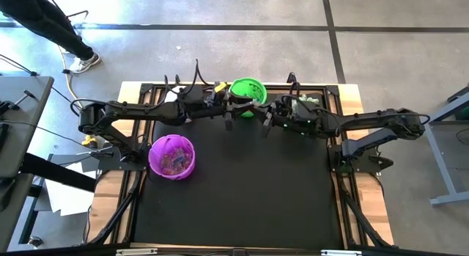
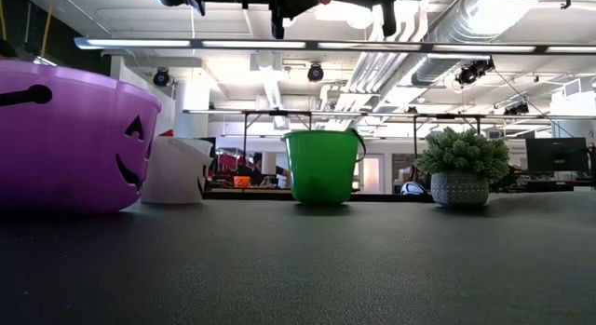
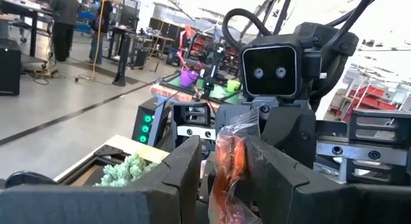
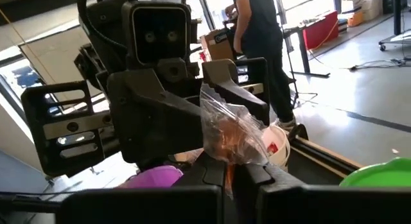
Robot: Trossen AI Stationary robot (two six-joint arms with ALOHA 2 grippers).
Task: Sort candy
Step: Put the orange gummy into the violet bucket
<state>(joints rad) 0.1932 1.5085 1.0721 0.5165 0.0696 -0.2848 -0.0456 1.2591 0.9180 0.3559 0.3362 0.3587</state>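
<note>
Candy (image 3: 230, 161), an orange sweet in clear wrapping, hangs in mid-air above the desk (image 1: 242, 190) near the green bucket (image 1: 248, 88), pinched by left gripper (image 3: 221, 163) and right gripper (image 4: 228, 163) together. Advised: one releases before the other pulls away.

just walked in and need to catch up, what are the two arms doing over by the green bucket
Both arms meet in mid-air near the green bucket at the table's far edge. The left gripper and the right gripper are each shut on the same candy, an orange sweet in a clear crinkly wrapper, apparently passing it between them or pulling it open. A purple pumpkin-face bucket holding more wrapped candy sits near the left arm's base. A white bucket and a small potted plant stand along the far edge.
</note>
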